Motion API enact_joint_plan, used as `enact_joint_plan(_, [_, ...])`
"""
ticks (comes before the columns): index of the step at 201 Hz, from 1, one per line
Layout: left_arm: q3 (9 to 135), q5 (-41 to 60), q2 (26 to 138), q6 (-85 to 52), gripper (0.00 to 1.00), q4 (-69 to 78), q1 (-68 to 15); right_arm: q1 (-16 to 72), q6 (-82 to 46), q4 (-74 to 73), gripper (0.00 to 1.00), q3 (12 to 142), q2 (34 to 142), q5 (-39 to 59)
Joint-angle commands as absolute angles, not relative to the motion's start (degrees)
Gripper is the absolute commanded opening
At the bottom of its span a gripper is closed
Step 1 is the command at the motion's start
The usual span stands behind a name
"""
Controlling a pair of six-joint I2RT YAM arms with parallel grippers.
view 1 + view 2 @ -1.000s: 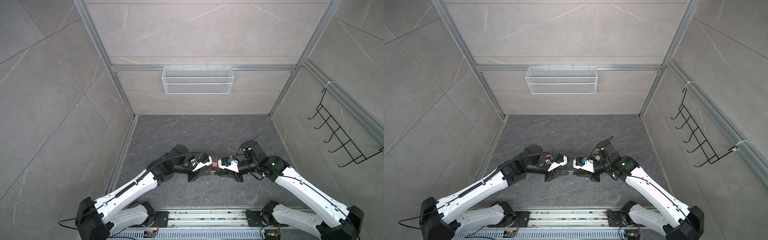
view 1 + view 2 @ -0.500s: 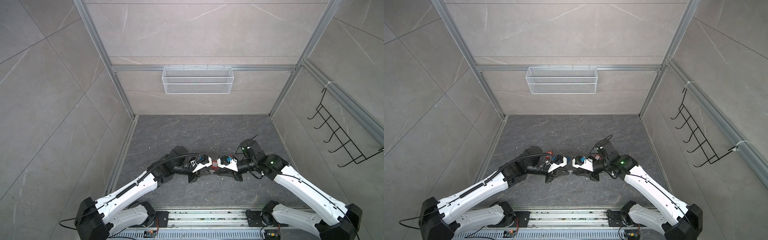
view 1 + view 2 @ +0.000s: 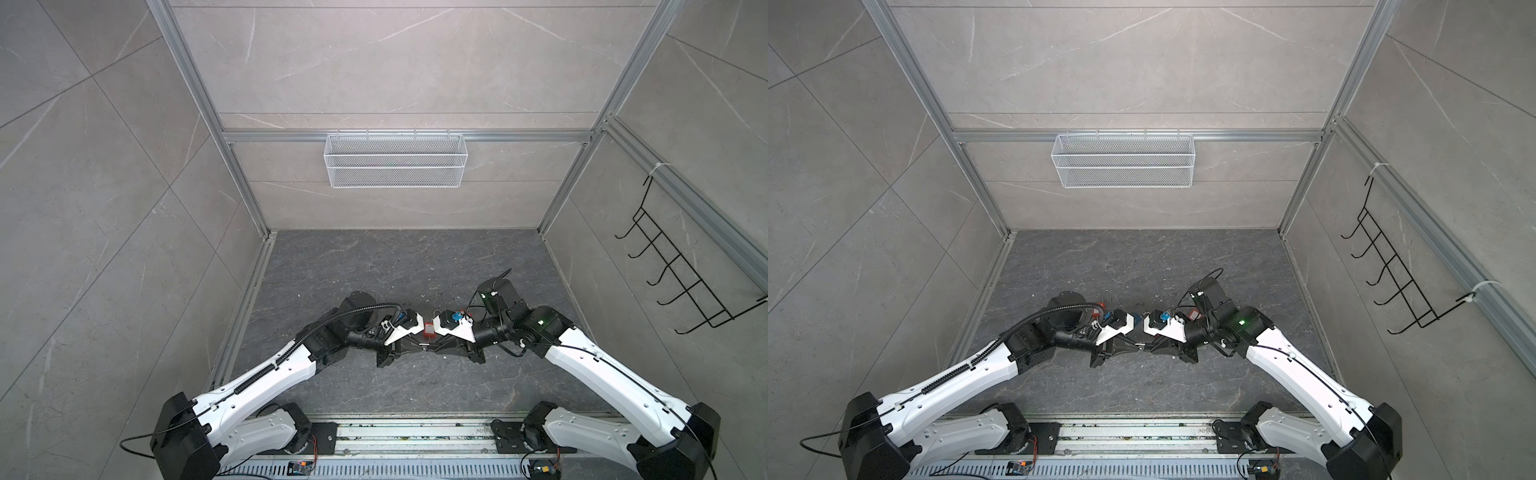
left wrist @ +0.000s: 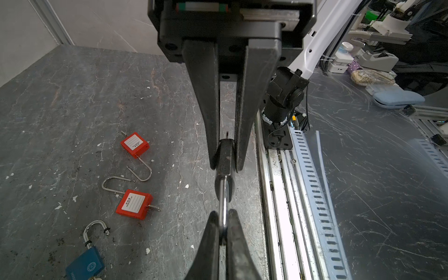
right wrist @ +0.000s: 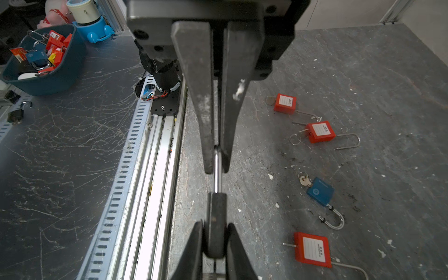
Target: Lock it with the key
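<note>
Dark stone worktop point(image 3: 395, 270) below, both arms meeting above it, right jaws clenched on the black padlock point(image 4: 224, 158) body, left jaws pinching its steel shackle point(image 5: 217, 180), padlock strung between the two jaws, red padlocks point(image 4: 134, 145) and blue padlock point(image 4: 84, 266) lying off to one side of them.

Four red padlocks point(image 5: 285, 103) point(image 5: 320, 132) point(image 5: 312, 249), one blue padlock point(image 5: 320, 191), one black padlock point(image 5: 217, 213).

No text can be read: the white labels point(image 5: 314, 249) on the red padlocks point(image 5: 298, 253) carry ruled lines and print too small to make out, and the blue padlock point(image 5: 323, 195) bears only a round emblem point(image 5: 315, 192).
</note>
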State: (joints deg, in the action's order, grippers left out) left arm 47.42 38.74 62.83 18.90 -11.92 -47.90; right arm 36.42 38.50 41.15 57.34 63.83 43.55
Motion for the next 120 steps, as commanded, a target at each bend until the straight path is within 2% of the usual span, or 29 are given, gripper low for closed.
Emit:
enact_joint_plan(1, [47.5,41.3,63.8,18.4,0.0,-4.7,-49.5,38.6,37.1,38.7,0.0,60.7,65.4,49.2])
enact_joint_plan(73, [45.7,44.2,66.5,12.0,0.0,4.7,-51.1,42.2,38.6,31.4,0.0,59.3,65.9,42.0])
enact_joint_plan(120, [44.1,43.2,68.2,10.9,0.0,7.4,-52.4,43.9,35.7,21.9,0.0,57.1,65.6,43.0])
